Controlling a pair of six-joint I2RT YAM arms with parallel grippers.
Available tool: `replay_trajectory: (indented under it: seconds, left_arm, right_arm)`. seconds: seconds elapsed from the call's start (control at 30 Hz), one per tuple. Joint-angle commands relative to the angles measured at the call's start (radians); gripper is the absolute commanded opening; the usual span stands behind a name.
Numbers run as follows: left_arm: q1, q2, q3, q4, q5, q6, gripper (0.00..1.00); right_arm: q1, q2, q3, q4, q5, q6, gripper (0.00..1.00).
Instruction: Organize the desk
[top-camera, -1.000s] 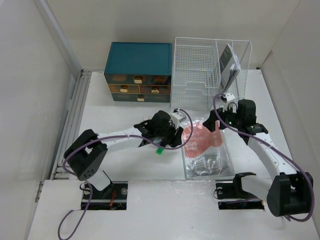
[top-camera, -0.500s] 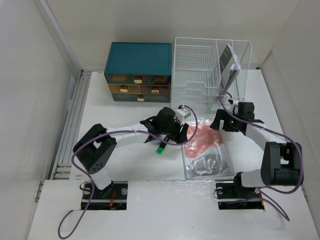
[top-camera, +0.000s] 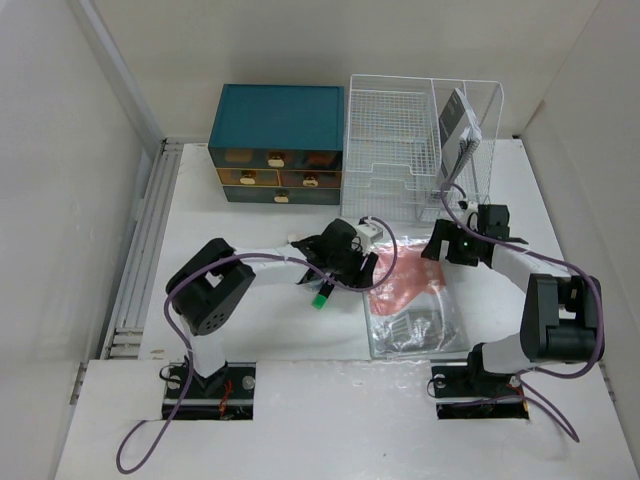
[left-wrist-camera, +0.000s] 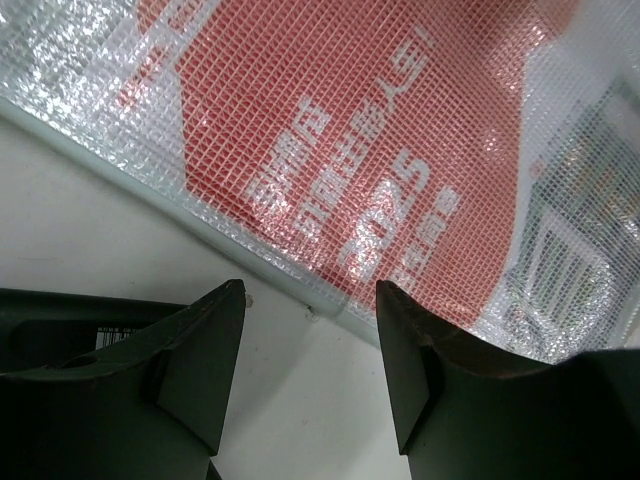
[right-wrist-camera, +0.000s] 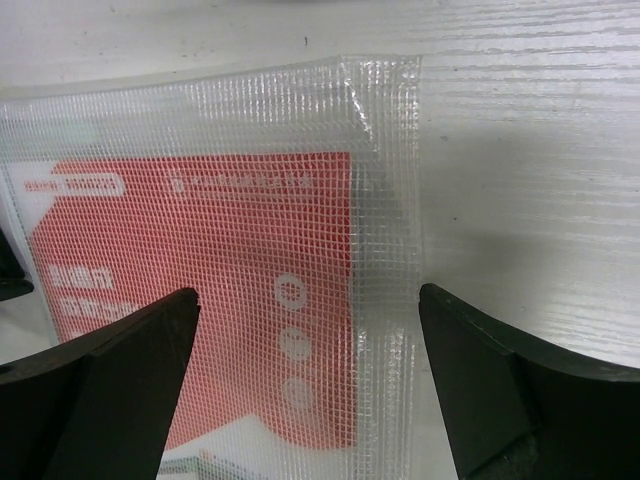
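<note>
A clear mesh pouch (top-camera: 408, 300) with a red printed sheet inside lies flat on the white desk (top-camera: 250, 330), right of the middle. My left gripper (top-camera: 368, 268) is open, low over the desk at the pouch's left edge (left-wrist-camera: 330, 180), with bare desk between its fingers (left-wrist-camera: 215, 350). My right gripper (top-camera: 440, 250) is open over the pouch's far right corner (right-wrist-camera: 370, 120), its fingers (right-wrist-camera: 130, 370) spread wide on either side of the pouch's edge strip. Neither gripper holds anything.
A teal drawer box (top-camera: 278, 143) stands at the back left of centre. A white wire-mesh file rack (top-camera: 420, 135) stands beside it, holding a spiral notebook (top-camera: 458, 125). A small green-tipped object (top-camera: 320, 298) lies under the left arm. Walls close in on both sides.
My left gripper has dropped lower and now sits at the pouch's left edge. My right arm has folded in and dropped lower over the pouch's far corner. The pouch lies where it was.
</note>
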Motion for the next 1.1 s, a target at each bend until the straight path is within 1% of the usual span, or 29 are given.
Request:
replay_trajectory:
  seconds: [0.0,0.1,0.17,0.27,0.43,0.5,0.77,0.87,0.93,1.0,1.07]
  left_arm:
    - [-0.002,-0.003,0.047,0.003,-0.006,-0.007,0.52]
    - [-0.002,-0.003,0.047,0.003,-0.006,-0.007,0.52]
    - [-0.002,0.008,0.047,0.003,-0.006,-0.007,0.52]
    - [-0.002,0.018,0.047,0.003,0.003,-0.007,0.52]
    - [-0.002,0.028,0.056,0.003,0.021,-0.007,0.52]
    - [-0.002,0.037,0.067,0.003,0.021,-0.007,0.52]
    - [-0.002,0.058,0.077,-0.015,0.041,-0.016,0.52]
    - [-0.002,0.068,0.077,-0.015,0.041,-0.016,0.52]
    - [-0.002,0.080,0.087,-0.024,0.051,-0.016,0.52]
    - [-0.002,0.091,0.087,-0.024,0.060,-0.016,0.52]
    - [-0.002,0.101,0.097,-0.024,0.069,-0.016,0.52]
  right_arm:
    - [-0.016,-0.007,0.037,0.000,0.004,0.011,0.96]
    - [-0.025,-0.016,0.037,0.000,0.005,0.011,0.96]
    - [-0.025,0.010,0.037,-0.009,0.005,0.011,0.96]
    - [-0.025,0.020,0.037,-0.009,-0.017,-0.001,0.92]
    - [-0.025,0.034,0.037,-0.009,-0.069,-0.010,0.91]
    - [-0.025,0.063,0.037,-0.020,-0.087,-0.019,0.88]
    - [-0.025,0.073,0.037,-0.020,-0.152,-0.029,0.85]
    - [-0.025,0.073,0.037,-0.020,-0.172,-0.029,0.83]
    - [-0.025,0.073,0.037,-0.020,-0.199,-0.029,0.77]
    - [-0.025,0.073,0.037,-0.020,-0.231,-0.029,0.73]
    - [-0.025,0.073,0.037,-0.020,-0.241,-0.029,0.66]
